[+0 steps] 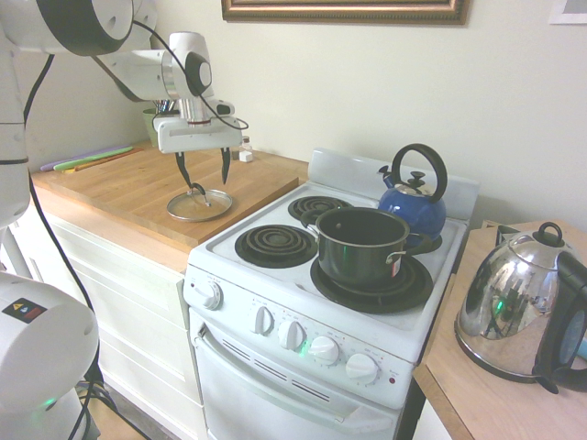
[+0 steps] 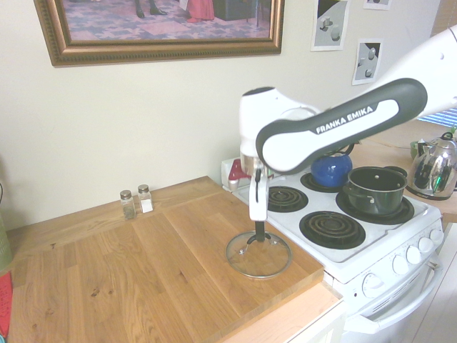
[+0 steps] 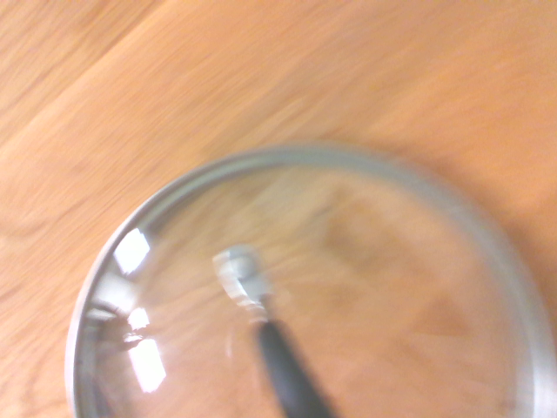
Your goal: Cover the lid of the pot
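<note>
The clear glass lid [image 1: 197, 209] [image 2: 270, 259] lies flat on the wooden countertop [image 1: 119, 188], left of the stove. My gripper [image 1: 204, 180] [image 2: 257, 234] hangs straight down over the lid's dark handle, open, with one finger on each side of the handle and the tips just above the glass. The wrist view is filled by the blurred lid [image 3: 365, 287], its dark handle [image 3: 287, 379] rising from the bottom edge. The black pot [image 1: 360, 246] [image 2: 376, 189] stands uncovered on the front right burner, apart from the gripper.
A blue kettle [image 1: 415, 200] sits on the back right burner behind the pot. A chrome kettle [image 1: 514, 307] stands on the side counter to the right. Two shakers [image 2: 136, 202] stand by the wall. Coloured utensils [image 1: 87, 158] lie at the counter's far end.
</note>
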Robot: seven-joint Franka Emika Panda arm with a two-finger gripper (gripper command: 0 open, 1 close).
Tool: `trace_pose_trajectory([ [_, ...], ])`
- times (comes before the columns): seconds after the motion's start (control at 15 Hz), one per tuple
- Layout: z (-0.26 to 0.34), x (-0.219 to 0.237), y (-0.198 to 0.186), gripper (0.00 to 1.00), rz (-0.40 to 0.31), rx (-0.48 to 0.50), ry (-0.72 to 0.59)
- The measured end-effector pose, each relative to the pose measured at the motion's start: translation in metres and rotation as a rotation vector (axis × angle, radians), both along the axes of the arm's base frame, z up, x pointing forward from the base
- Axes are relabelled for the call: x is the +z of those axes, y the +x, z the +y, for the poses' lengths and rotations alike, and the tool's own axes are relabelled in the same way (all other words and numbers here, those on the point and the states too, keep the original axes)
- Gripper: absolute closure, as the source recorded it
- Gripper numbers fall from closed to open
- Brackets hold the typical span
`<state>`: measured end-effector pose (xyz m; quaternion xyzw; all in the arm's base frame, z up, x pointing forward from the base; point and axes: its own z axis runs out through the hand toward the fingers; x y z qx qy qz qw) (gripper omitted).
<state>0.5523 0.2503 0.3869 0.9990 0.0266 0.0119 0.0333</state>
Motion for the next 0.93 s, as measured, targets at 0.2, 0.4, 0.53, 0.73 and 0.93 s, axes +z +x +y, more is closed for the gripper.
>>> trace_pose_trajectory([
  [0.2,-0.012,0.015,-0.024,0.00,-0.027,0.035,-0.001],
  [0.4,-0.008,0.009,-0.038,0.00,-0.030,0.067,-0.010],
  [0.53,0.005,0.002,-0.041,0.00,-0.035,0.098,-0.013],
  [0.73,0.011,-0.007,-0.039,0.00,-0.036,0.112,-0.014],
  [0.93,0.015,-0.010,-0.028,1.00,-0.038,0.110,-0.007],
])
